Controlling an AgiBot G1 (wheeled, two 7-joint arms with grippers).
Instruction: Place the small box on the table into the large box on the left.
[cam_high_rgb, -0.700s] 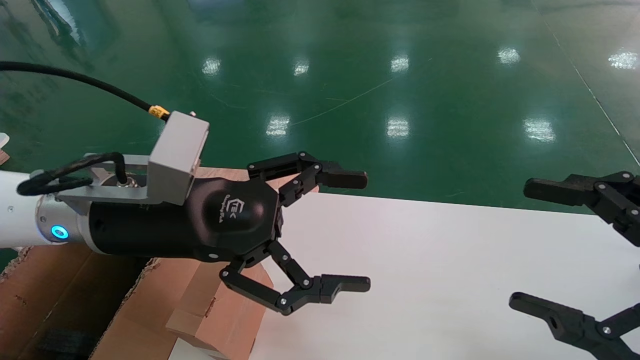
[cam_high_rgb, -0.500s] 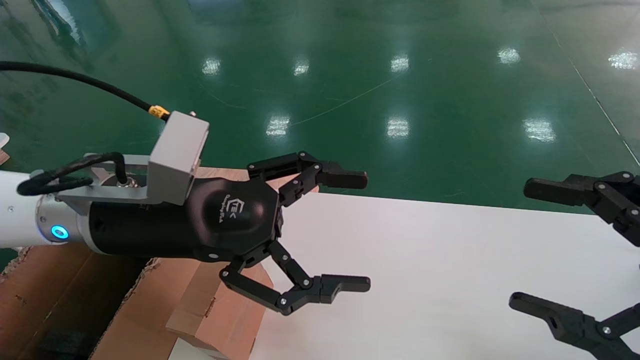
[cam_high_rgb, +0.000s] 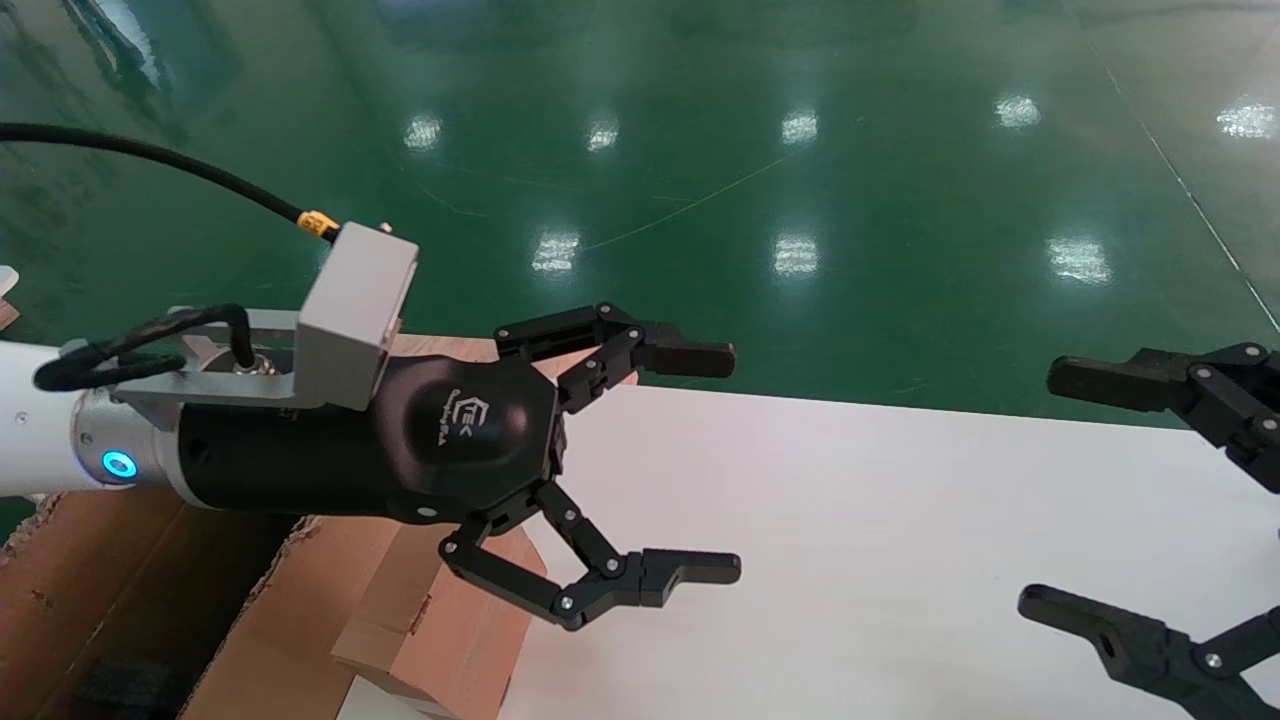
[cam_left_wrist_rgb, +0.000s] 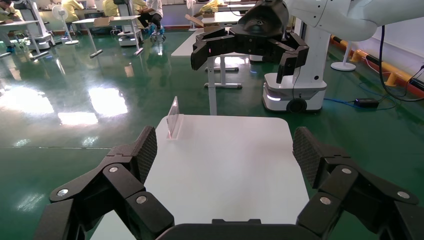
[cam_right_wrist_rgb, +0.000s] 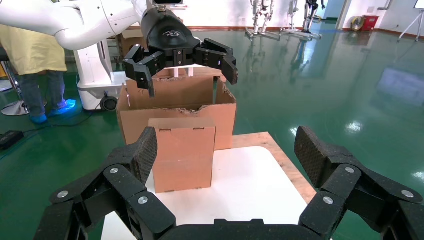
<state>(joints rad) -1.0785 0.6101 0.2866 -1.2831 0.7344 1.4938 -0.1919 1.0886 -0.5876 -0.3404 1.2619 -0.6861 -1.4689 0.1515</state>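
Left gripper (cam_high_rgb: 690, 465), jaws wide and empty, hovers above the flat white table (cam_high_rgb: 880, 540). Right gripper (cam_high_rgb: 1060, 490) likewise gapes empty. A torn brown corrugated large box (cam_right_wrist_rgb: 175, 102) stands beside the table; a clear plastic stand (cam_left_wrist_rgb: 173, 118) stands on the table's far edge.

Much of the large brown corrugated carton (cam_high_rgb: 120, 590) is covered by the black left gripper (cam_high_rgb: 690, 465) and cut off at the frame's edge. The small taped box can be seen beside that carton.

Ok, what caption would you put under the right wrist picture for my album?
Both grippers, right and left, open, with the large box beyond the table.
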